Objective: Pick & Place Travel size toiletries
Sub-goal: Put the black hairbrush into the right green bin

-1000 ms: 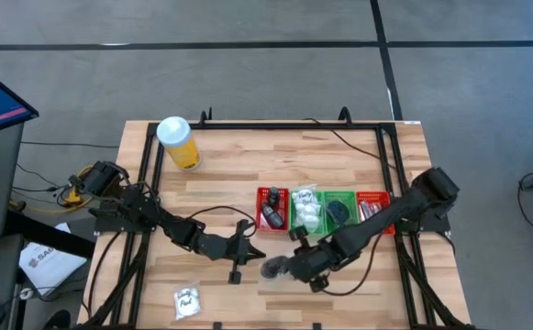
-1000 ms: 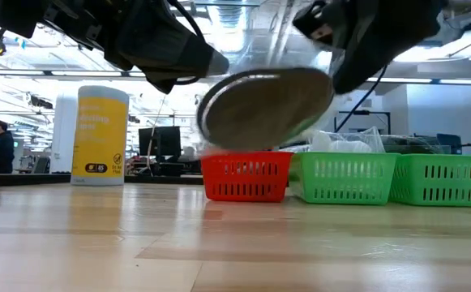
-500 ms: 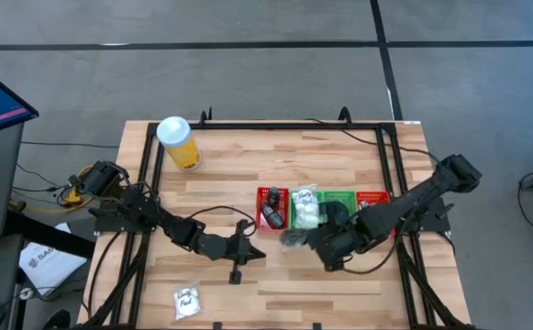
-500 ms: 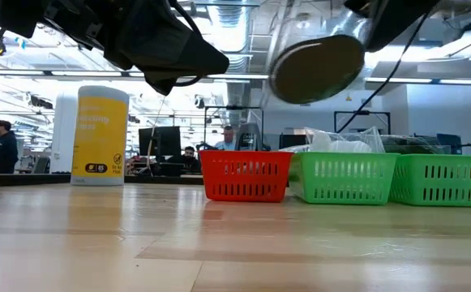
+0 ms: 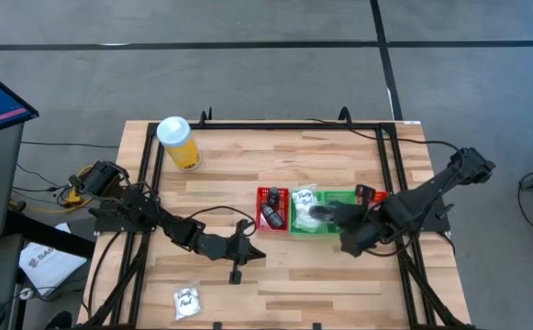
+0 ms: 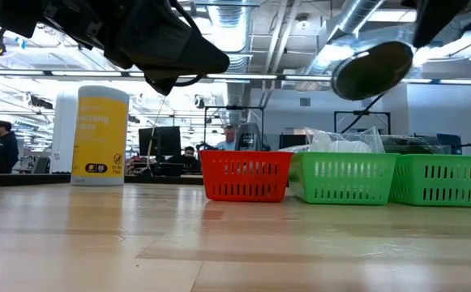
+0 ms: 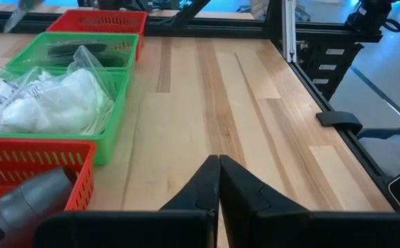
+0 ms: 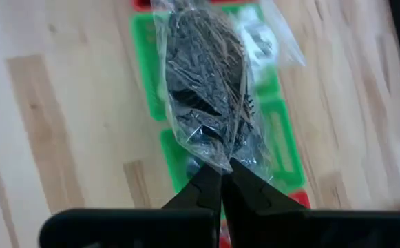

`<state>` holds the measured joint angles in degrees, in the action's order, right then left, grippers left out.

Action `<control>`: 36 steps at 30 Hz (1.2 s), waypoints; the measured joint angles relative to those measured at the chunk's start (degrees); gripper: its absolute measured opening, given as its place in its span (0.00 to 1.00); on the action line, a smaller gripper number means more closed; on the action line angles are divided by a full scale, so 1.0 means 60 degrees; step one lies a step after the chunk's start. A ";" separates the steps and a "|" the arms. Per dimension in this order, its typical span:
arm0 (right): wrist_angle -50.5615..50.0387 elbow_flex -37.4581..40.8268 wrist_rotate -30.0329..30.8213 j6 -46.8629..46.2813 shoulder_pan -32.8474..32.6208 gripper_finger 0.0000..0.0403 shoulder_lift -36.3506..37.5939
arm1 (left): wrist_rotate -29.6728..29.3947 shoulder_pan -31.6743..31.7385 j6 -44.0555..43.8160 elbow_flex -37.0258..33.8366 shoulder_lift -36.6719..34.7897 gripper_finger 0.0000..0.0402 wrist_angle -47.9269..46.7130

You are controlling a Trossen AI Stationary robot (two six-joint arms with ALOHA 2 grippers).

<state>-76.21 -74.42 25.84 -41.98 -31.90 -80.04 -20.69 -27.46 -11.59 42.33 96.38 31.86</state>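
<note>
Wooden desk [image 5: 248, 165] planks carry a row of baskets at 3 o'clock of centre: a red basket [image 5: 272, 210] with dark items, a green basket [image 5: 306, 212] stuffed with white sachets [image 7: 45, 103], then a second green basket [image 7: 89, 52] and another red one [image 5: 372, 198]. At 10 o'clock stands a yellow cylinder [image 5: 178, 142]. The right claw [image 8: 222, 170] hangs above the green baskets, clenched on a clear bag of black pieces [image 8: 206, 89]. The left claw [image 7: 218, 165] rests clenched near centre. One white sachet [image 5: 187, 299] lies at 7 o'clock.
</note>
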 joint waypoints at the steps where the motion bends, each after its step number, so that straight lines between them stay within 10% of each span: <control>1: -0.0224 0.0002 -0.0001 -0.0293 -0.0040 0.00 0.0041 | 0.0000 0.0000 -0.0062 0.0000 0.0000 0.00 0.0000; 23: -0.2310 0.0225 0.0227 -0.4425 -0.0888 0.00 0.0220 | -0.0004 -0.0287 -0.0226 0.0000 0.0000 0.00 0.0058; 36: -0.0272 0.3119 0.0233 -0.6029 -0.1224 0.00 0.1212 | -0.0004 -0.0295 -0.0227 0.0000 0.0000 0.00 0.0142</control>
<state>-77.84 -55.71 27.23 -78.16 -39.24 -72.77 -20.71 -29.23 -12.95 42.33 96.38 32.71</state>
